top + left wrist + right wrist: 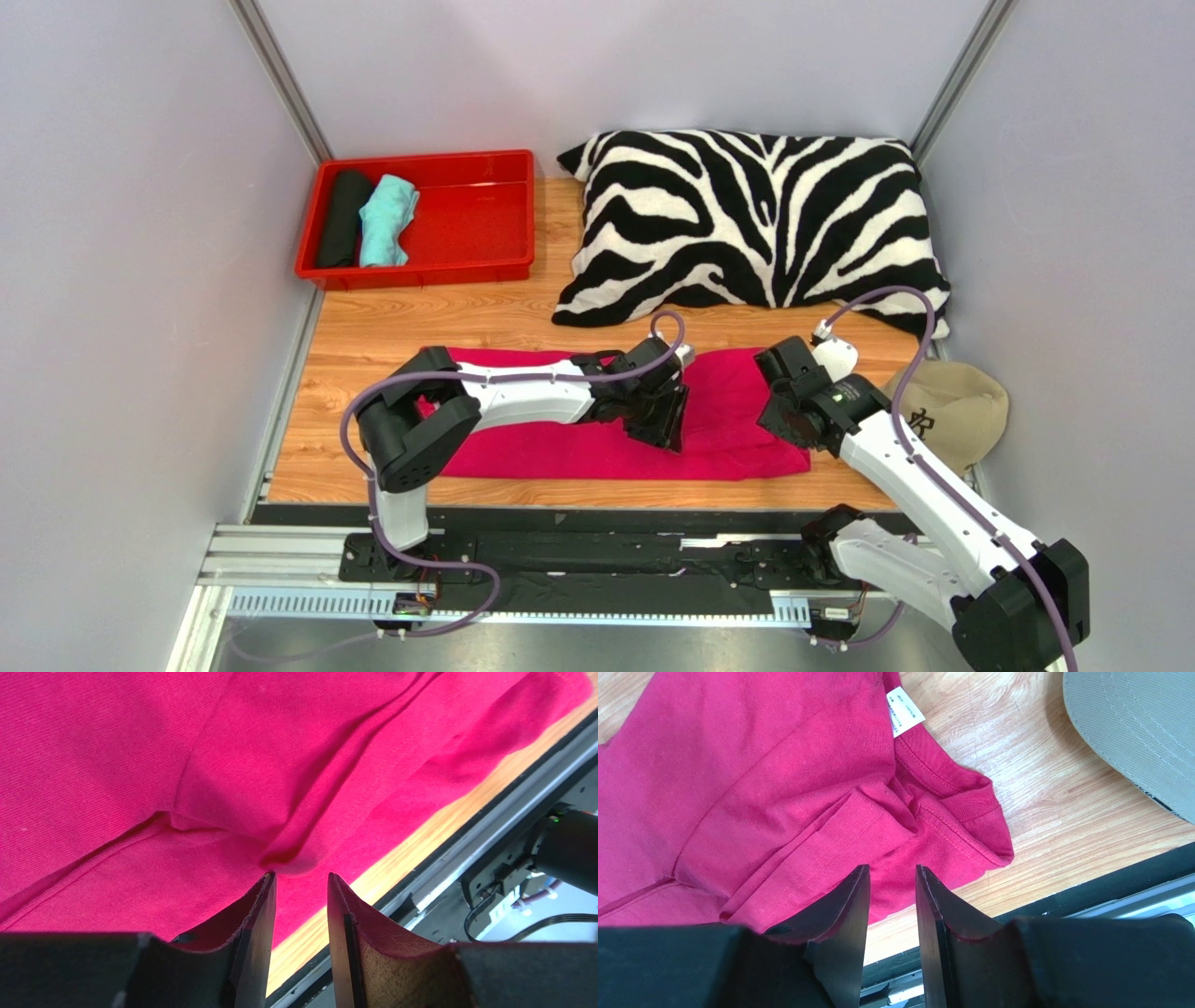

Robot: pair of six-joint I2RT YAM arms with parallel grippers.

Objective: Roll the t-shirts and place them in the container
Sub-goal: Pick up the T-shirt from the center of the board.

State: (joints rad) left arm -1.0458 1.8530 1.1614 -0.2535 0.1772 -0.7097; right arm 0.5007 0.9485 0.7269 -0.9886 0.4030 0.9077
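A pink t-shirt is laid out on the table toward 6 o'clock, its white label seen at the collar end toward 3 o'clock; the left claw is held over the shirt's middle, jaws parted and empty, tips near a crease; the right claw is held at the collar end, likewise parted with nothing between; a black roll and a teal roll are laid side by side in a red tray at 11 o'clock; a striped pillow is placed at 1 o'clock, a cap at 4 o'clock.

Plain pale grey wall panels meet at slim metal corner posts around a light wood-grain worktop, evenly lit.
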